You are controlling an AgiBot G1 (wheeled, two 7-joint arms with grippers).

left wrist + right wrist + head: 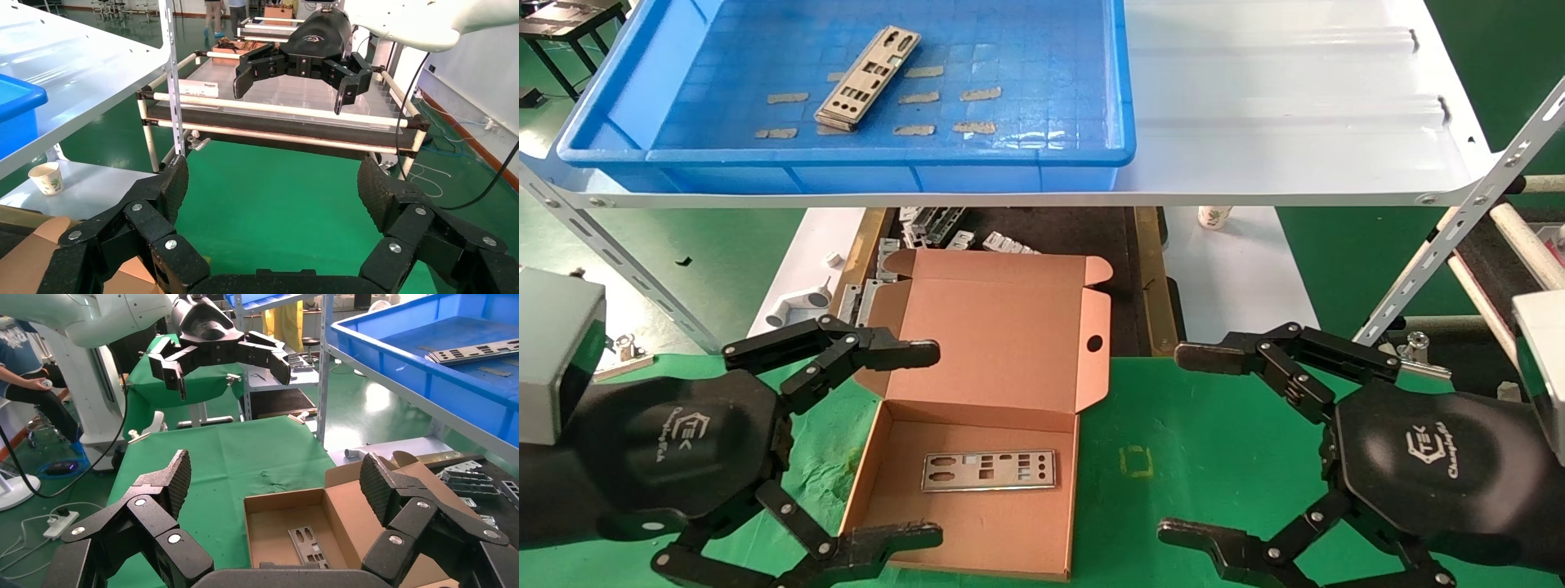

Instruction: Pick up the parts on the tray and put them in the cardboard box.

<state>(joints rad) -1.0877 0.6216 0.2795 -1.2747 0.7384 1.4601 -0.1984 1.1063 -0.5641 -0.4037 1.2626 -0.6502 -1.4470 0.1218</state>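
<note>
Left gripper [928,445] parked at 8 o'clock over the green desk [1173,457], fingers spread wide, holding nothing, upper fingertip over the near-left corner of the box's lid and lower fingertip at the box's front edge. Right gripper [1185,445] parked at 4 o'clock over the same desk, fingers likewise spread wide, empty, well apart from the box. Cardboard box [977,506] open at 6 o'clock between the two grippers, hinged lid [1009,343] folded back toward 12 o'clock, round hole on the lid's right tab. One part [989,471] lying flat on the box floor, long side across. Blue tray [633,122] at 11 o'clock on the white shelf [1295,122]. Stack of parts [869,77] inside the tray, set diagonally among the tan tape patches [981,94]. Paper cup [1214,216] below the shelf edge at 1 o'clock. Grey brackets [928,229] behind the box at 12 o'clock.
</note>
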